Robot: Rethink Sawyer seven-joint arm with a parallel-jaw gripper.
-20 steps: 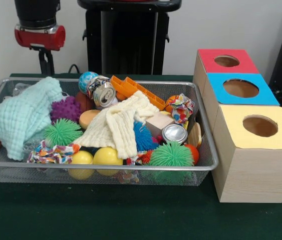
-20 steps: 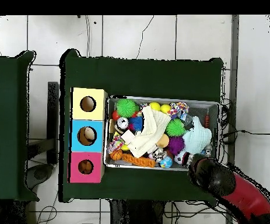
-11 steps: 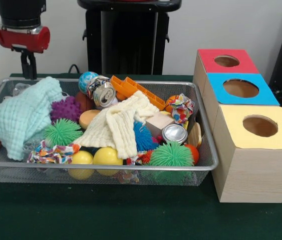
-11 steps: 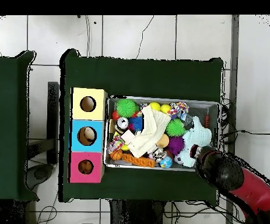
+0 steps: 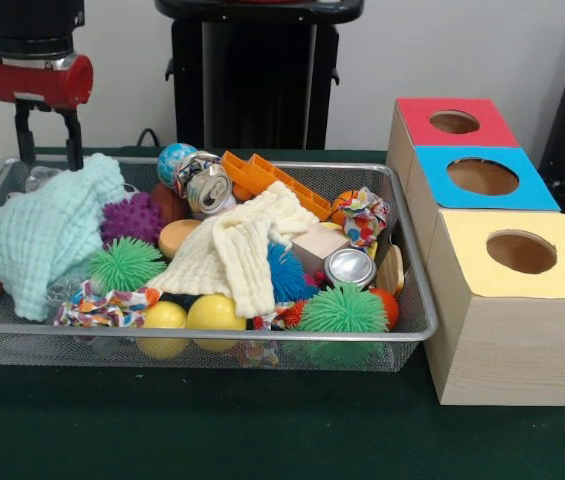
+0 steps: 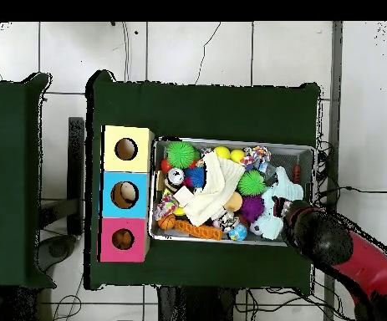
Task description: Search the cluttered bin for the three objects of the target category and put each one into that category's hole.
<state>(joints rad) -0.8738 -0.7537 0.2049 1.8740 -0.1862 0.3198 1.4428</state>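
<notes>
A wire bin (image 5: 262, 335) holds a jumble: a mint cloth (image 5: 47, 235), a cream cloth (image 5: 237, 250), two crushed cans (image 5: 207, 187) (image 5: 350, 267), a purple spiky ball (image 5: 132, 217), green spiky balls (image 5: 124, 264), yellow balls (image 5: 215, 312) and a wooden block (image 5: 317, 243). My gripper (image 5: 49, 150) hangs open over the bin's far left corner, just above the mint cloth, with nothing between its fingers. In the overhead view the gripper's fingers show over the mint cloth (image 6: 282, 194).
Three wooden boxes with round holes stand in a row right of the bin: red top (image 5: 454, 122), blue top (image 5: 482, 177), yellow top (image 5: 520, 252). An orange plastic piece (image 5: 277, 180) leans on the bin's back rim. Green cloth covers the table (image 5: 262, 430).
The gripper has shifted left along the bin's back edge and come toward the mint cloth. Its two fingers now show spread apart. Nothing in the bin has moved.
</notes>
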